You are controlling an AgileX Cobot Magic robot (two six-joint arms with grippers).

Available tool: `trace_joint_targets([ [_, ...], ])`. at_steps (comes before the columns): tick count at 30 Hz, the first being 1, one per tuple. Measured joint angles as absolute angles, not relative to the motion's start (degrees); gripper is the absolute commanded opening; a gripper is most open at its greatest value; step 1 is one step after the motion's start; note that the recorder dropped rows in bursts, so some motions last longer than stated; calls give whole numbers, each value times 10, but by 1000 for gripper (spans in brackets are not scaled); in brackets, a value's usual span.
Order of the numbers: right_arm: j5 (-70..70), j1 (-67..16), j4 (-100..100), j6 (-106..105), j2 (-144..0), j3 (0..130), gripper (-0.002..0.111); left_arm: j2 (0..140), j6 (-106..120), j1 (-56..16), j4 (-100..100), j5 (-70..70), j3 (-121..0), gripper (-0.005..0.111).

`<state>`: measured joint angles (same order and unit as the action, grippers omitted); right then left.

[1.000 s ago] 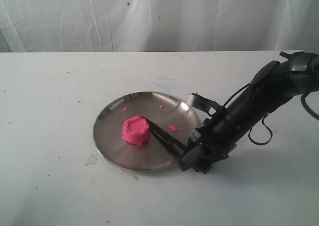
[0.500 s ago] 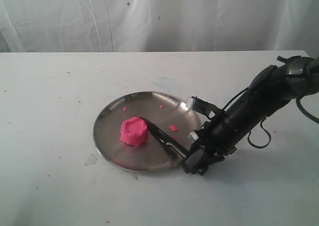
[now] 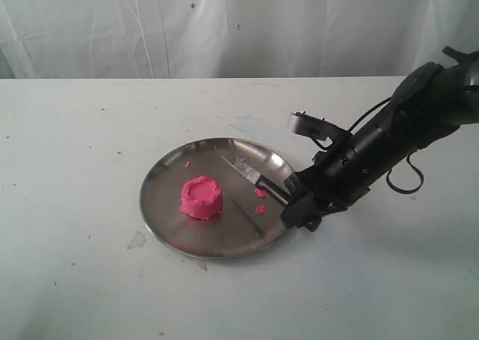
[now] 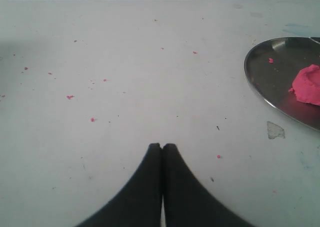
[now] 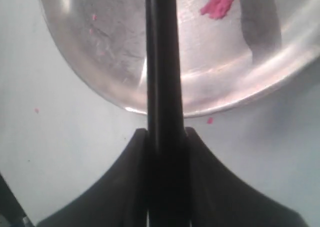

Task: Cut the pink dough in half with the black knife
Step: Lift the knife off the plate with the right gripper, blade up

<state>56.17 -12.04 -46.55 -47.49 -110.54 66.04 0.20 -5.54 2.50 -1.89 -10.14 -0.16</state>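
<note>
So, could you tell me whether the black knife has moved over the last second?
Yes. The black knife has swung away from the pink dough, toward the steel plate's far-right rim.

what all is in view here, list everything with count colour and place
pink dough: 1, bright pink, whole lump on the plate's left half
steel plate: 1, silver, on the table
black knife: 1, black, blade over the plate's right side, clear of the dough
pink crumbs: several, pink, on the plate and scattered on the table
table: 1, white
curtain: 1, white, behind the table
left gripper: 1, black, shut on nothing, over bare table
right gripper: 1, black, shut on the knife at the plate's right rim
</note>
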Motion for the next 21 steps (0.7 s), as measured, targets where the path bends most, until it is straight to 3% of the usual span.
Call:
trace_joint_targets([
  [10, 423, -126, -447, -447, -845, 634, 0, 2, -40, 25, -19, -101, -2, 0],
  [21, 367, -126, -419, -447, -669, 577, 0, 2, -23, 25, -19, -101, -2, 0],
])
